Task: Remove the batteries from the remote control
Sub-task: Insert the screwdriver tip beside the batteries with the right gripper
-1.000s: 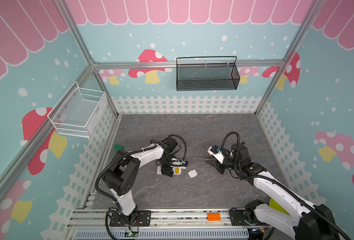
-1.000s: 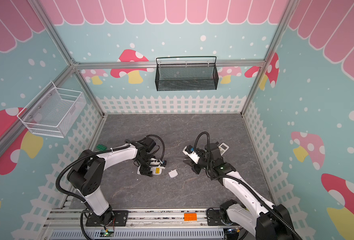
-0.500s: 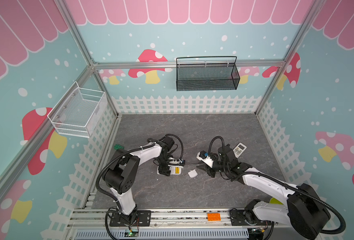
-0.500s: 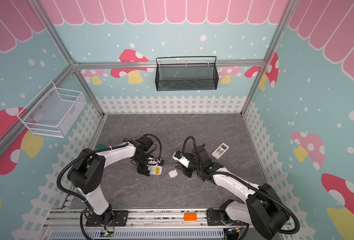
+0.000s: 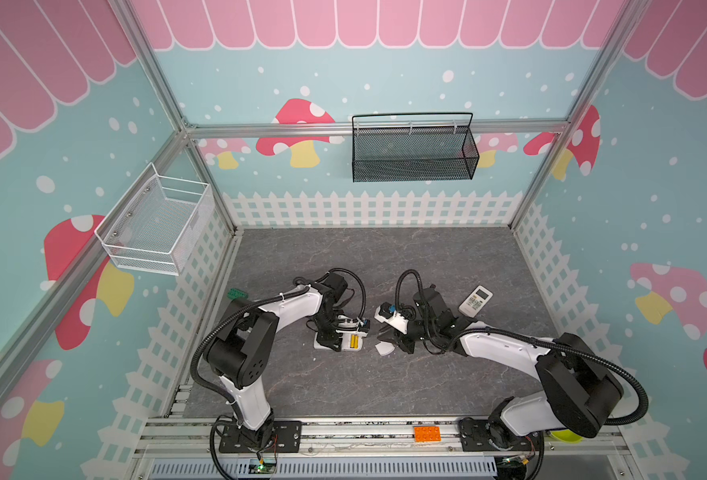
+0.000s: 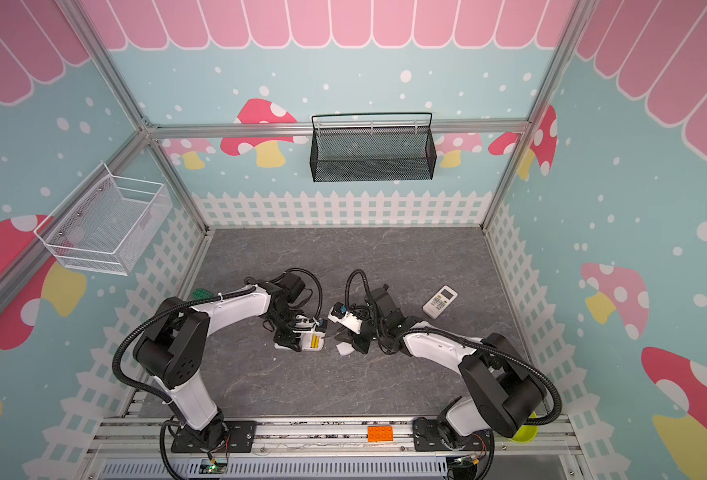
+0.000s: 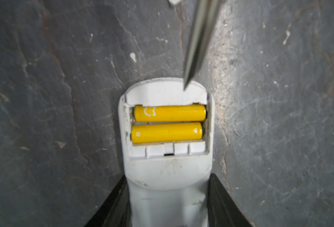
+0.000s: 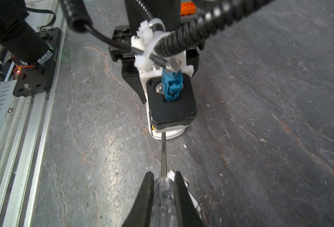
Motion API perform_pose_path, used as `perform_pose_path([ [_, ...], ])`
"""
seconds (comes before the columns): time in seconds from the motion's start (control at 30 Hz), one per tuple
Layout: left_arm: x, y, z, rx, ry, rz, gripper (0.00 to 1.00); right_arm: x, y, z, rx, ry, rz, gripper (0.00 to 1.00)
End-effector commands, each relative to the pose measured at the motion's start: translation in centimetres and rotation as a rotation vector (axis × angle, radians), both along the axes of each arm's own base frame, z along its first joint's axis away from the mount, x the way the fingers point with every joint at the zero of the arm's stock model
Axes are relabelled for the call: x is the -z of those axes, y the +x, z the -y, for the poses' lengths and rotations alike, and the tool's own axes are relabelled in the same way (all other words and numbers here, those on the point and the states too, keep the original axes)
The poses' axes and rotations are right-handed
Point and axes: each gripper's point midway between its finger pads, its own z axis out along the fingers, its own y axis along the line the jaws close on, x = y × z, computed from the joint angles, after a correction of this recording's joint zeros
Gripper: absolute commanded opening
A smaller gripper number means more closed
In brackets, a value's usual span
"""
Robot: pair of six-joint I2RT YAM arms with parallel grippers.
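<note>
At about 8 o'clock from the middle of the table (image 5: 302,257), we find the left gripper (image 7: 168,206) low over the remote control (image 7: 168,173). The remote lies back up and runs from 9 to 3 o'clock. In the left wrist view the gripper's black fingers (image 7: 221,204) stand partly open, one along each side of the white body. As far as we can see they press against it, so the remote is clamped. The batteries (image 7: 169,116), two yellow ones, lie side by side in the open compartment near the remote's 3 o'clock end, crosswise to its length. Just past them toward 3 o'clock, the metal tip of the screwdriver (image 8: 163,196) hangs over the white ledge at that end; we cannot tell whether it touches. A small white piece (image 5: 384,348) lies flat on the table just beside that end, under the right gripper (image 8: 163,174). That gripper's jaws are closed tight on the screwdriver's clear handle. At 2 o'clock from the right gripper, well apart, a second remote (image 5: 475,300) lies face up.
</note>
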Motion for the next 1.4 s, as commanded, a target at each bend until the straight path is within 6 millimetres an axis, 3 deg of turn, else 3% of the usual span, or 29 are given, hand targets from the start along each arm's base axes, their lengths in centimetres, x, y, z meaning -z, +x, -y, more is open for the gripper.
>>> perform_pose_path([
  [0.0, 0.6, -2.3, -0.5, 0.027, -0.004, -0.072, 0.44, -0.8, -0.6, -1.6, -0.082, 0.036, 0.022, 0.0],
  [0.23, 0.7, -2.2, -0.5, 0.019, -0.007, -0.066, 0.4, 0.4, -0.9, -2.4, -0.131, -0.008, 0.026, 0.0],
  [0.47, 0.7, -2.1, -0.4, 0.018, -0.012, -0.061, 0.4, 1.1, -0.2, -2.4, -0.125, -0.049, 0.043, 0.0],
  [0.7, 0.7, -2.1, -0.3, 0.017, -0.017, -0.062, 0.41, 2.5, -1.1, -1.8, -0.158, -0.107, 0.01, 0.0],
  [1.17, 0.6, -2.1, -0.2, 0.011, -0.02, -0.062, 0.42, 2.4, -1.2, -1.8, -0.182, -0.136, 0.047, 0.0],
  [1.37, 0.6, -2.0, -0.2, 0.01, -0.017, -0.06, 0.42, 3.3, -1.8, -1.7, -0.22, -0.184, 0.058, 0.0],
])
